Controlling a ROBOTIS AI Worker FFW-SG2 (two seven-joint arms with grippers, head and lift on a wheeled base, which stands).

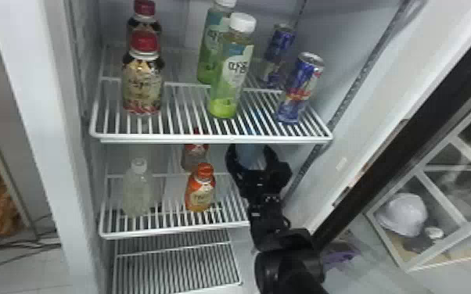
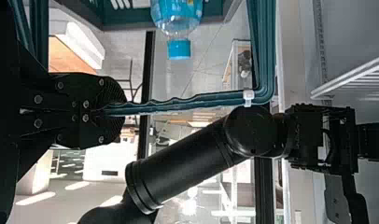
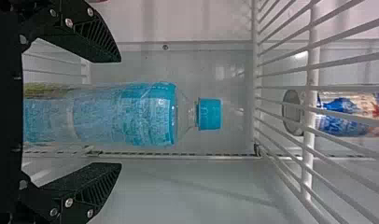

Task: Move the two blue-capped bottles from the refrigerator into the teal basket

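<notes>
In the head view, the refrigerator (image 1: pixel 39 137) is seen with wire shelves. On the upper shelf (image 1: pixel 184 139), two red-capped bottles (image 1: pixel 142 84) are placed near the left edge, two green bottles (image 1: pixel 229 78) around the middle and two blue cans (image 1: pixel 299 88) toward the right edge. On the middle shelf (image 1: pixel 160 232), a clear bottle (image 1: pixel 137 191) is seen near the front left corner, and an orange bottle (image 1: pixel 200 193) closer to the middle. The right arm (image 1: pixel 291 266) is seen from the bottom edge of the view up to the right part of this shelf, where a blue bottle (image 1: pixel 248 158) is found between the fingers of the right tool (image 1: pixel 249 147). In the left wrist view, the handle (image 2: pixel 192 103) of the teal basket (image 2: pixel 127 17) is clamped by the left tool (image 2: pixel 114 110). A blue-capped bottle (image 2: pixel 177 16) is held in the basket, its cap pointed toward the handle; farther off, the right arm is seen. In the right wrist view, the fingers of the right tool (image 3: pixel 120 112) are kept apart, one at each side of the blue bottle, and a gap is left between the bottle and each fingertip. The bottle is upright, and its blue cap (image 3: pixel 209 114) is reached by neither finger.
</notes>
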